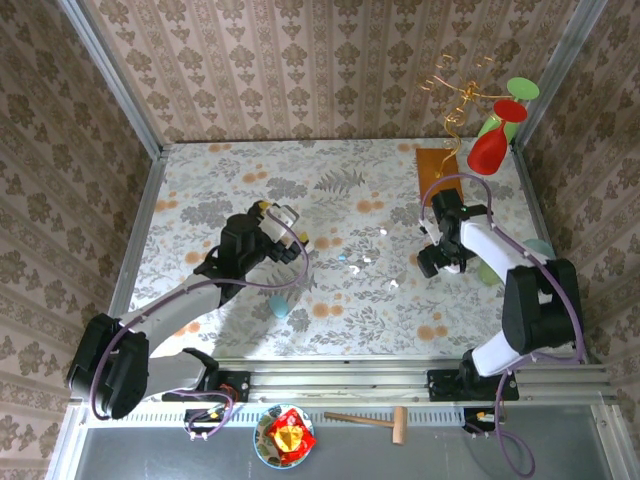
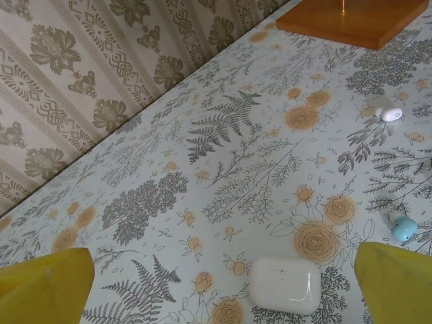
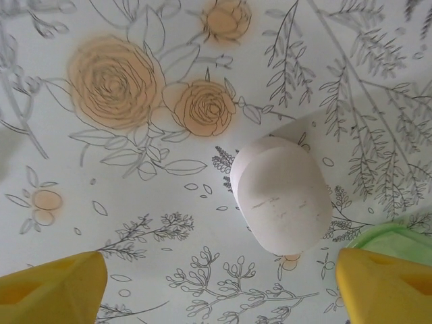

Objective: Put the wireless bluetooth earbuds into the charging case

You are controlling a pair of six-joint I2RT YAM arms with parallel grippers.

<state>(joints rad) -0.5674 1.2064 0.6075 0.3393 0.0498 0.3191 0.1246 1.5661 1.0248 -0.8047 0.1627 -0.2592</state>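
A closed white charging case (image 2: 285, 285) lies flat on the floral table, just ahead of my left gripper (image 2: 219, 290) and nearer its right finger. That gripper is open and empty. Farther off are a white earbud (image 2: 391, 113) and a pale blue earbud (image 2: 403, 228). In the top view, several tiny earbuds (image 1: 360, 265) are scattered between the two arms. My right gripper (image 3: 216, 290) hovers open over a rounded white case (image 3: 283, 196). This case sits ahead of the yellow fingertips (image 3: 385, 287), toward the right one, and they do not touch it.
An orange wooden base (image 1: 437, 162) with a wire and red and green ornaments stands at the back right. A light blue case (image 1: 280, 305) lies near the front. A green object (image 3: 391, 236) sits right of the right gripper. A bowl (image 1: 284, 437) and a wooden hammer (image 1: 375, 420) lie below the table edge.
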